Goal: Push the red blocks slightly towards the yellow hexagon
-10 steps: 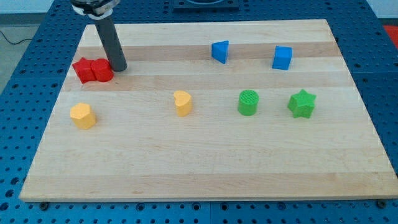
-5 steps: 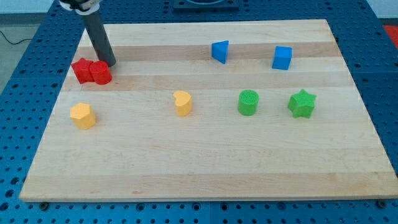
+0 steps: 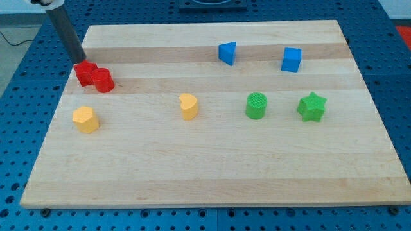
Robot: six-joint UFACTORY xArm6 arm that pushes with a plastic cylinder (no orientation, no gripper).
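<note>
Upper left of frame: dark straight rod, no fingers fitted, nothing held and nothing to open or close; my tip [image 3: 79, 59] down on the pale wooden bench [image 3: 212, 173], right at the upper-left edge of the two red plastic blocks, contact likely but not certain. Red blocks: one irregular, star-like red block [image 3: 85, 72] and one rounder red block [image 3: 103, 80], touching, the rounder one lower and to the right. Below them, apart, lower left: yellow plastic hexagon block [image 3: 85, 119]. Centre: yellow heart-shaped block [image 3: 188, 106]. Right of centre: green cylinder [image 3: 256, 106], green star [image 3: 312, 106]. Upper right: blue triangular block [image 3: 227, 52], blue cube [image 3: 291, 59]. Risks, as judged: contact on one corner only, so possible rotation of the star-like block and splitting of the pair; push line aimed down-right, so drift to the right of the hexagon instead of towards it; too long a stroke, collision with the hexagon against "slightly"; pair close to the bench's left edge, little margin on that side.
</note>
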